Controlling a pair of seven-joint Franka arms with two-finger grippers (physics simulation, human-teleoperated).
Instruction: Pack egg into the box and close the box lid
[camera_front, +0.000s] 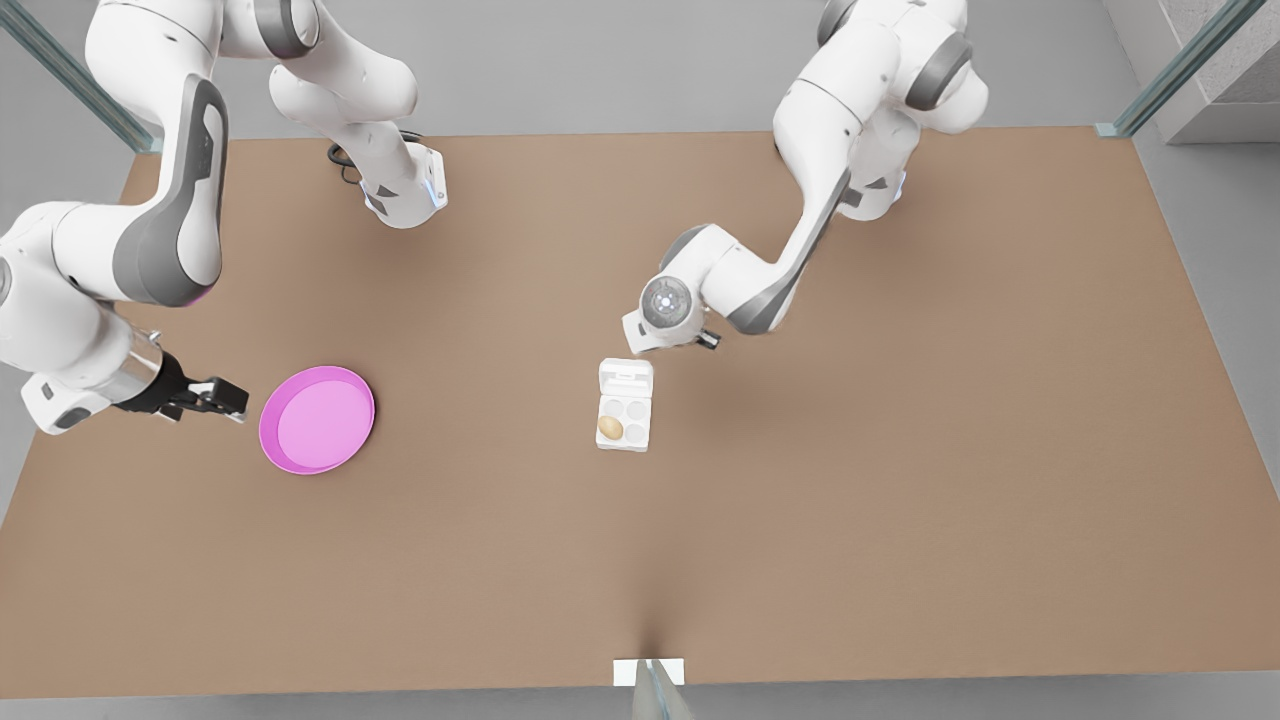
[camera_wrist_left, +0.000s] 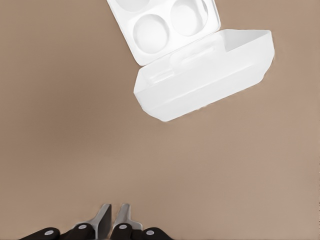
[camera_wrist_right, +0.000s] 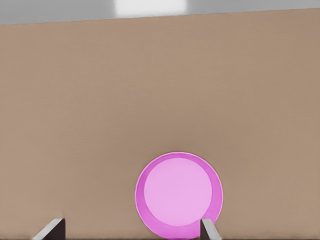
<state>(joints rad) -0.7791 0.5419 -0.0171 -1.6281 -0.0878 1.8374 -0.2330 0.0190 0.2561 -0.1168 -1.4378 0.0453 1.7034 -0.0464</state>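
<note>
The white box (camera_front: 624, 421) lies near the table's middle, and the tan egg (camera_front: 610, 428) sits in its near cup on the front view's left. The box lid (camera_front: 626, 378) stands open on the tray's far side. Just behind the lid hovers my left gripper (camera_front: 706, 340). In the left wrist view that gripper (camera_wrist_left: 112, 221) is shut on nothing, a short way from the lid (camera_wrist_left: 210, 75) and the empty cups of the box (camera_wrist_left: 152, 31). My right gripper (camera_front: 225, 398) waits beside the pink plate, open (camera_wrist_right: 130, 232) with nothing between its fingers.
A round pink plate (camera_front: 317, 419) lies at the front view's left, also seen as the plate (camera_wrist_right: 179, 195) in the right wrist view. A small white tab (camera_front: 648, 672) marks the table's near edge. Bare brown table (camera_front: 900, 480) surrounds the box.
</note>
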